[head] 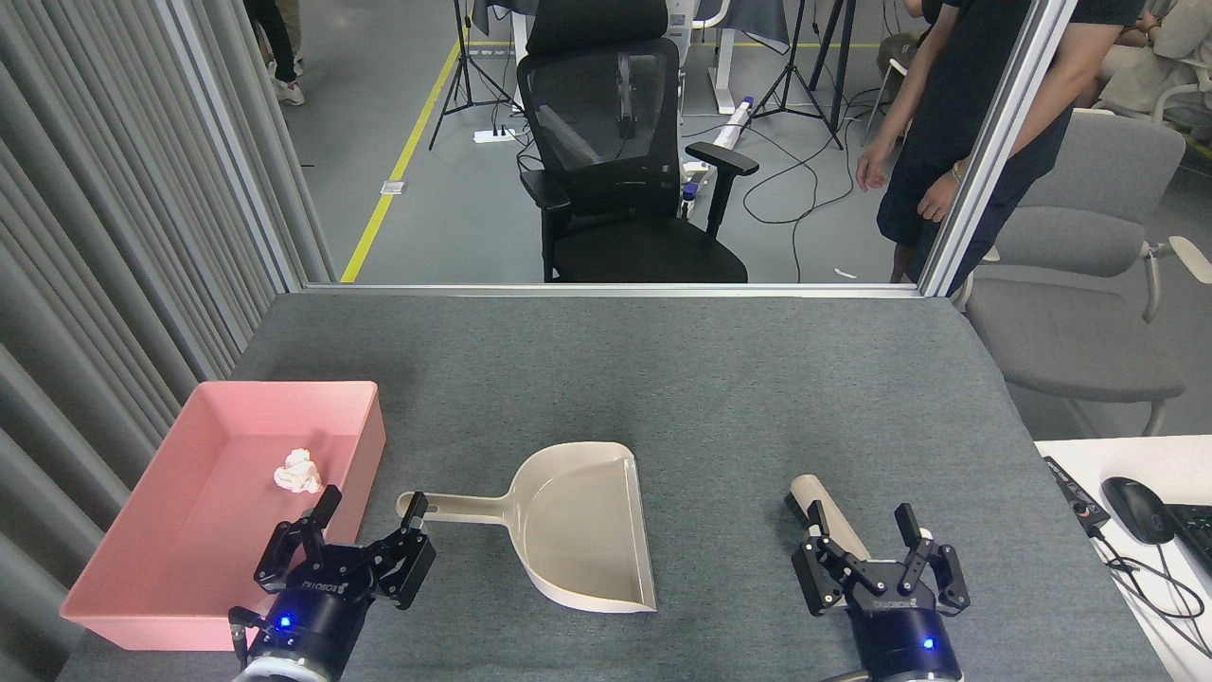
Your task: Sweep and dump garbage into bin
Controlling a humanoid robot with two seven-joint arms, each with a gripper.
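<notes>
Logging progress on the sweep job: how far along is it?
Looks essentially done: a tissue wad lies inside the pink bin, and the grey table shows no litter. The dustpan lies empty and the brush lies flat. Nothing is in hand: left tool and right tool are both open. A second wad isn't visible.
</notes>
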